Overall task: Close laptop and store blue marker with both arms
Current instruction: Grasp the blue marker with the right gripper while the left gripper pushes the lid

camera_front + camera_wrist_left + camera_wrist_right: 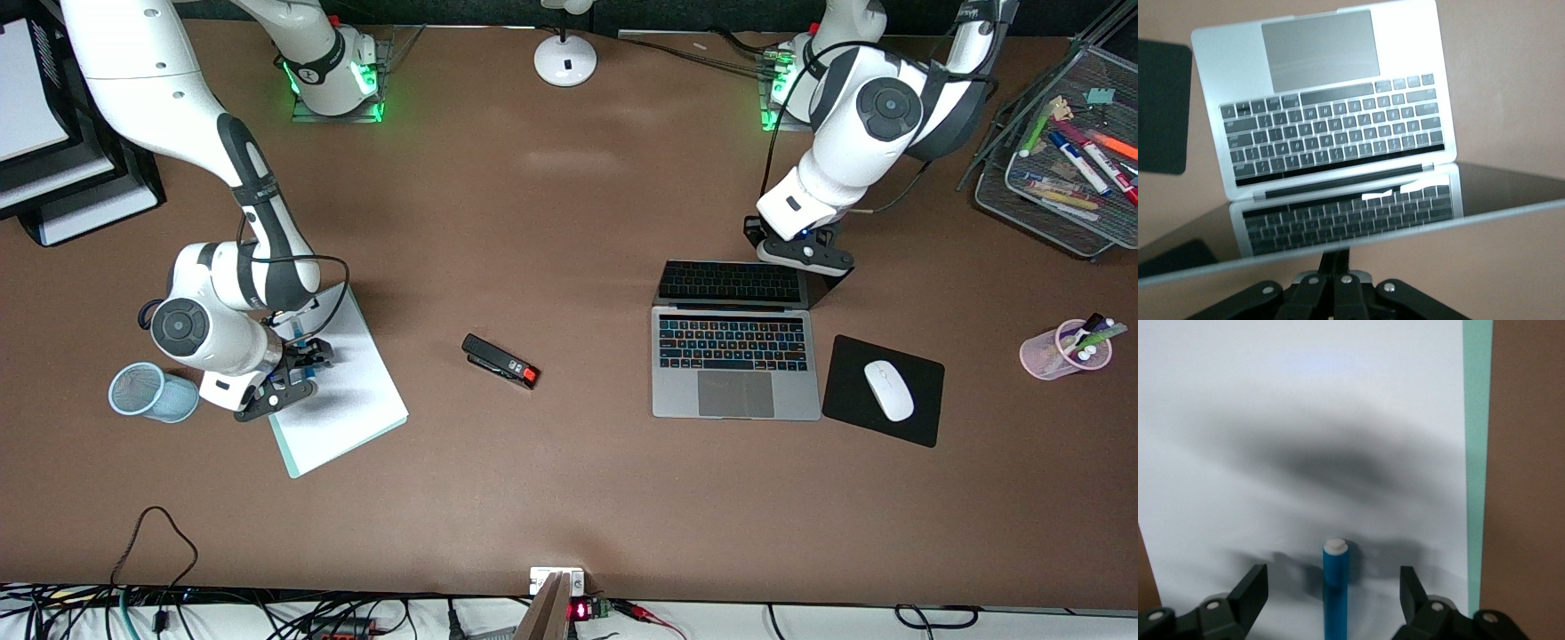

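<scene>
The laptop [736, 369] lies open toward the left arm's end of the table, beside the mouse pad [883, 389]; its screen edge is met by the left gripper [805, 253], fingers pressed together, and should be pushed down evenly until flat. The notepad [342, 391], toward the right arm's end, carries the blue marker [1335, 587], which is straddled by the right gripper [1333, 590], fingers apart and not yet clamped; the grip should be centred before lifting. The mesh cup [151, 392] stands beside it. No writing can be read
</scene>
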`<act>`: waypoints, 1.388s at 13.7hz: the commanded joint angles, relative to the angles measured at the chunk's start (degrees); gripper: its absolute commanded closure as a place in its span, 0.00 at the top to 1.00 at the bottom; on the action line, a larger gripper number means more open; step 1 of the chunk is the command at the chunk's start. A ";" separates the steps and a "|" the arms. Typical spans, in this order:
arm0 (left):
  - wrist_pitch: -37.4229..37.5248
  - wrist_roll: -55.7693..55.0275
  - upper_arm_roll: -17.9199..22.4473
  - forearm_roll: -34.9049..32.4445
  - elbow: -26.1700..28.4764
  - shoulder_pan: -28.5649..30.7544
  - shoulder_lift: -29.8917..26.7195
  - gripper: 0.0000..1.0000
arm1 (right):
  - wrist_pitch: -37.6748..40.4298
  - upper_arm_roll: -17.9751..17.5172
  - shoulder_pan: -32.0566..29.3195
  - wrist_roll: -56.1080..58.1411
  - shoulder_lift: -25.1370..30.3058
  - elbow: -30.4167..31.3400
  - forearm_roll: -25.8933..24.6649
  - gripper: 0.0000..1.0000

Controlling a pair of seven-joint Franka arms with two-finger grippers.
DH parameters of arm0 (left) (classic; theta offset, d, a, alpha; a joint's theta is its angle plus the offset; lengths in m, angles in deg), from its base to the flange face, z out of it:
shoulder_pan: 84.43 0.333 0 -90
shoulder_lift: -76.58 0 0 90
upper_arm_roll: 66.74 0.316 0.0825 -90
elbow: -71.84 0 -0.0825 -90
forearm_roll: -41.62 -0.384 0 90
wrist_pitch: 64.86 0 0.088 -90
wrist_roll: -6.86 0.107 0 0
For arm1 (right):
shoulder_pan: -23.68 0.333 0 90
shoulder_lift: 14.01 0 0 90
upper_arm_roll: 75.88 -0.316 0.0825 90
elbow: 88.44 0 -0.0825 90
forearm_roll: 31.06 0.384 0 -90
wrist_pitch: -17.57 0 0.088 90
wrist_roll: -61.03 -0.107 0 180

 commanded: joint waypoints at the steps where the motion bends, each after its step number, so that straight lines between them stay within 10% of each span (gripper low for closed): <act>1: -5.13 0.30 -0.77 0.40 -0.91 0.78 2.64 0.00 | -3.50 -0.03 -0.19 0.91 0.45 3.09 -0.57 0.79; 5: -8.31 0.57 -0.59 -0.12 -1.88 0.69 5.11 0.00 | -3.60 -0.03 -0.19 0.64 0.54 3.44 -0.48 0.50; 19: -8.75 0.22 3.37 -10.23 -18.57 0.87 22.68 0.00 | -3.60 0.05 -0.01 0.29 1.68 2.92 -0.22 0.45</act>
